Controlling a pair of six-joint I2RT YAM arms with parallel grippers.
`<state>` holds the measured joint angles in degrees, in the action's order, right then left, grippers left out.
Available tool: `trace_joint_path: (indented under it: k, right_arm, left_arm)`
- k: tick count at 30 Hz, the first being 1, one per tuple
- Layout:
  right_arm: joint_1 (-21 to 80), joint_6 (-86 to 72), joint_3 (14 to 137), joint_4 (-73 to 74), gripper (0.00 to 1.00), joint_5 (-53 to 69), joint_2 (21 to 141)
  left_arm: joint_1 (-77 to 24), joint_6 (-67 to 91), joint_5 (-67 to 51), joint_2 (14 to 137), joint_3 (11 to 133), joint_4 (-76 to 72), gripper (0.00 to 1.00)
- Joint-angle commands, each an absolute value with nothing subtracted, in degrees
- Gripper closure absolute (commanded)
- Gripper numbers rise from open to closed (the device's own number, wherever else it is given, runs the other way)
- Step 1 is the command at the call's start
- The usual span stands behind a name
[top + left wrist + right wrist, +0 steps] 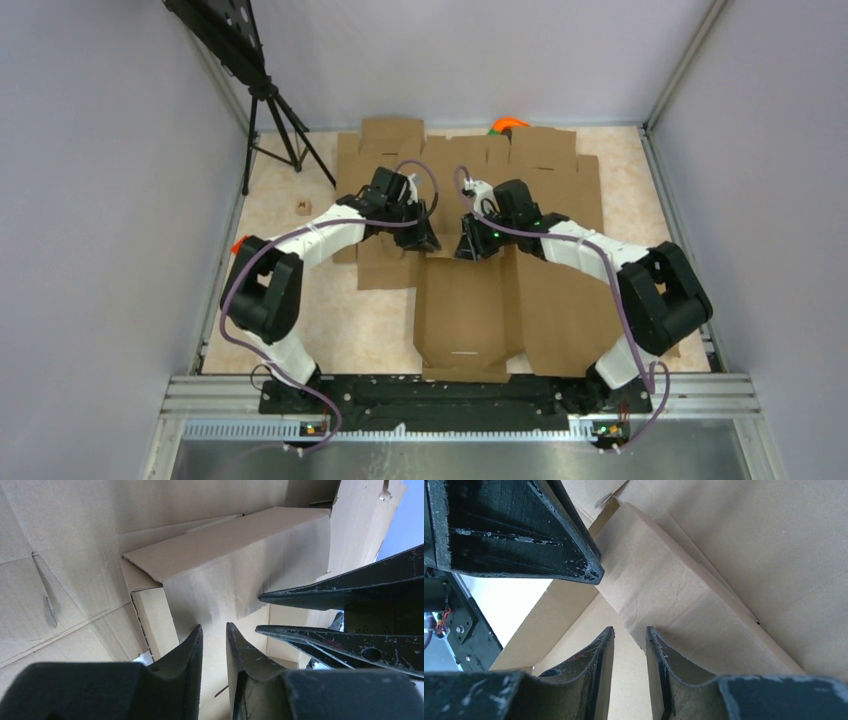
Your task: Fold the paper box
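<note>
The paper box [465, 320] is laid open at the table's near middle, partly over flat cardboard blanks [565, 175], with a tripod [272, 115] stood at the far left. Its raised far flap [240, 560] is flanked by the left gripper [214, 627] and the right gripper [630, 630]. Both finger pairs are held narrowly apart at the flap's edge, and no pinch can be confirmed.

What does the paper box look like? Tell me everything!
The paper box is plain brown cardboard with creases, standing open with its sides raised, partly over other cardboard sheets, with a small slot near its close end. Its far flap stands up between the left hand and right hand; whether they pinch it is unclear.
</note>
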<state>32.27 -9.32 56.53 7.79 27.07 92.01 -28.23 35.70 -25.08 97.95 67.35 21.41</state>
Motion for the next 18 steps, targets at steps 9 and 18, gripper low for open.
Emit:
trace_joint_path:
  k: [9,18]
  right_arm:
    - [32.91,-10.59,55.23,6.85,0.7,25.93,93.07]
    - [32.96,-10.57,55.35,7.41,0.7,26.12,92.72]
  left_arm:
    - [-28.18,27.34,-18.78,93.63,72.52,26.03,0.66]
    - [-26.21,2.85,-24.56,98.4,84.96,38.27,0.02]
